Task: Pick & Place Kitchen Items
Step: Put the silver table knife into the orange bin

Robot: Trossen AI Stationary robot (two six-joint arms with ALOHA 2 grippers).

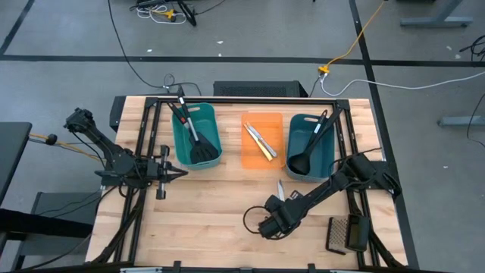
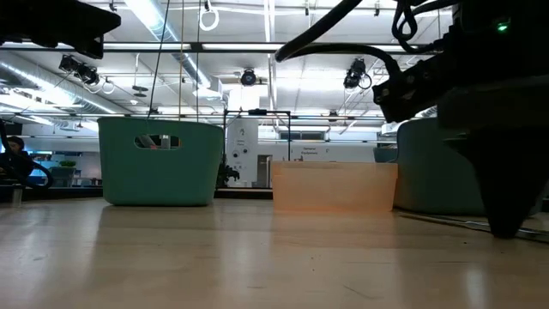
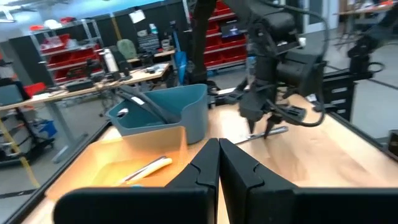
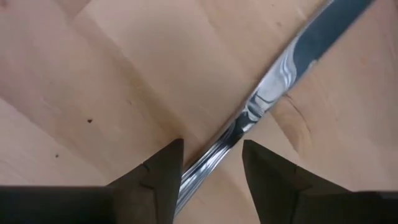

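Observation:
A silver knife lies flat on the wooden table, its blade end showing beyond my right gripper. That gripper points down over the knife's handle, open, one finger on each side of it. The left teal tub holds black spatulas, and a black ladle lies in the right teal tub. A yellow knife and a silver one lie in the orange tray. My left gripper waits shut at the table's left, clear of everything.
A dark mesh grater stands near the front right corner, close to my right arm. Bare wood stretches across the table's middle and front left. Black frame rails run along the table's far edge and sides.

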